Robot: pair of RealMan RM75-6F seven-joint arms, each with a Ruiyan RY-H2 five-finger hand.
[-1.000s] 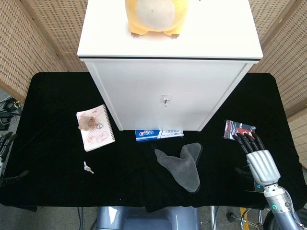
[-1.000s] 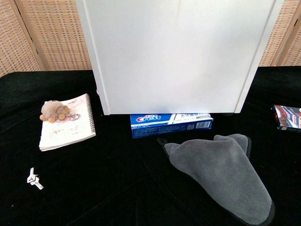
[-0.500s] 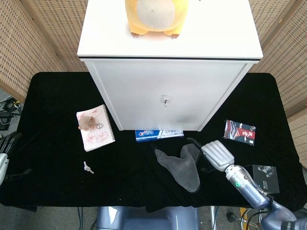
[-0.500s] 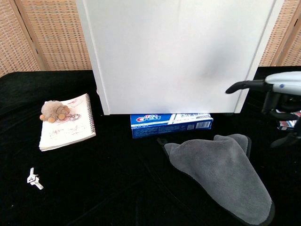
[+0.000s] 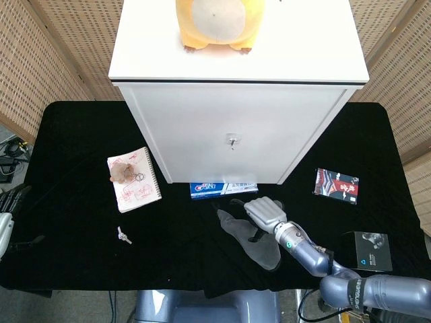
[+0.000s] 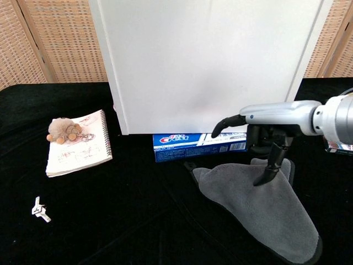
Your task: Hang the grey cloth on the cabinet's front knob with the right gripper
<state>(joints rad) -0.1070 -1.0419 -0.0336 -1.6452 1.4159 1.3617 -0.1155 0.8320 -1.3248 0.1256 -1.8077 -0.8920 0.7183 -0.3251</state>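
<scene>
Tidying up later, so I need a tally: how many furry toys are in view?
2. A yellow plush sits on top of the white cabinet, cropped by the frame. A small brown fuzzy keychain toy rests on the notebook, left of the cabinet. None visibly hidden.

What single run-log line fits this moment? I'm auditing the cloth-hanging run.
phase: reach | right robot hand: open, over grey cloth, no grasp | cloth: flat on table | knob: bare | left robot hand: idle at table edge

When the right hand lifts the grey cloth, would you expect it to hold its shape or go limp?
Probably limp: the grey cloth lies flat with soft, folded lobes. It looks thin, so likely light. It may drape from the right hand, which hovers above with fingers apart.
</scene>
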